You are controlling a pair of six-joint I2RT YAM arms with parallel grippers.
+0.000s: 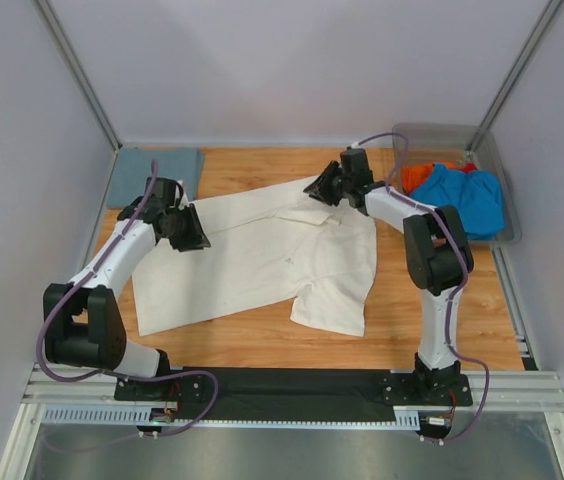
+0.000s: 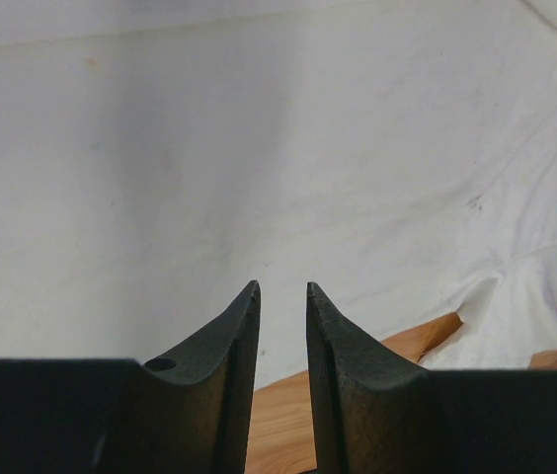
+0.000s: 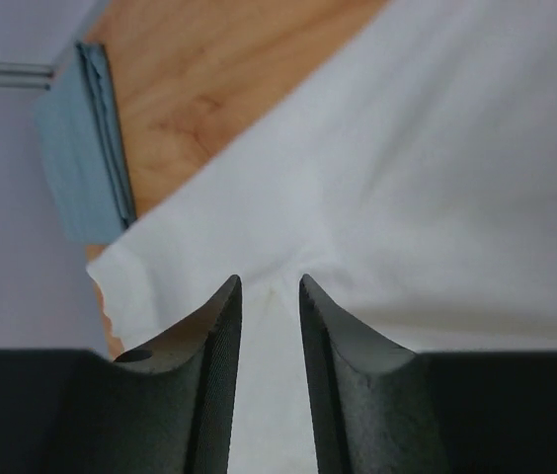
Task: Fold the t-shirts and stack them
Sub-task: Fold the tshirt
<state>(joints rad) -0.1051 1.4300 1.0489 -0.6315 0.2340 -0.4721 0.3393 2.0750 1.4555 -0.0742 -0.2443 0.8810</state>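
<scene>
Left fingers (image 2: 221, 380) narrow, empty; right fingers (image 3: 209, 380) narrow at collar pucker, pinch unclear; large cream-white cloth t-shirt (image 1: 252, 265) spread mid wooden desk (image 1: 222, 345), looks like first fold, next needs firm edge pinches.

– Pose of the left arm (image 1: 122, 255)?
– Folded at the elbow close to its base, forearm slanting away over the desk, left gripper (image 1: 187, 230) tipped down toward the middle.
– Fingers (image 2: 221, 380)?
– Parted by a narrow slit, tips not touching.
– And the right arm (image 1: 438, 250)?
– Upright from its base, bent at the elbow, stretched far inward; right gripper (image 1: 320, 186) low, angled left. Same slim gap between tips.
</scene>
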